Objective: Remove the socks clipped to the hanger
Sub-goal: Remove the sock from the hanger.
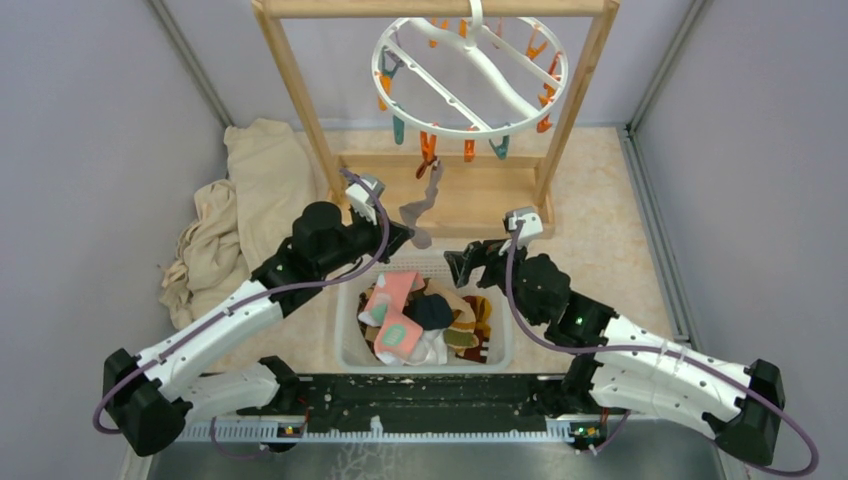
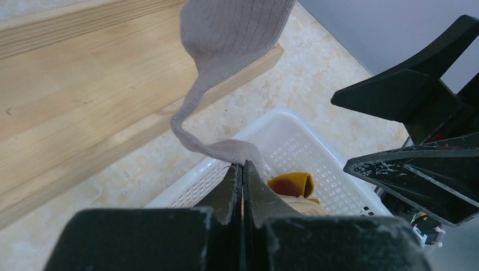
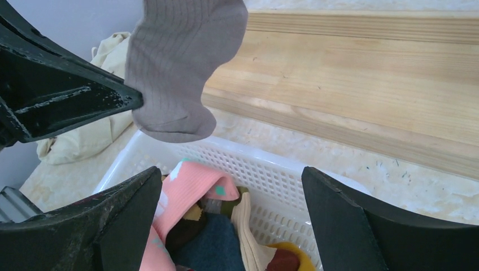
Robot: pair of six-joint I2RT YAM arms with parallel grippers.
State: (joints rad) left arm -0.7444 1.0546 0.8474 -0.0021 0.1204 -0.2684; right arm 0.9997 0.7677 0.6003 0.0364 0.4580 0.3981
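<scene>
On the hanger (image 1: 497, 70) only the grey sock (image 2: 237, 34) is left, clamped in the left gripper (image 2: 243, 175); other socks (image 1: 420, 320) are kept in the basket (image 2: 299, 141).

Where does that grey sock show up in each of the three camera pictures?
Top external: grey sock hangs at centre, under the hanger.
Left wrist: grey sock top centre, one edge trailing down into the left gripper.
Right wrist: grey sock upper left of centre.
Shared landmark: the white basket below it.
</scene>
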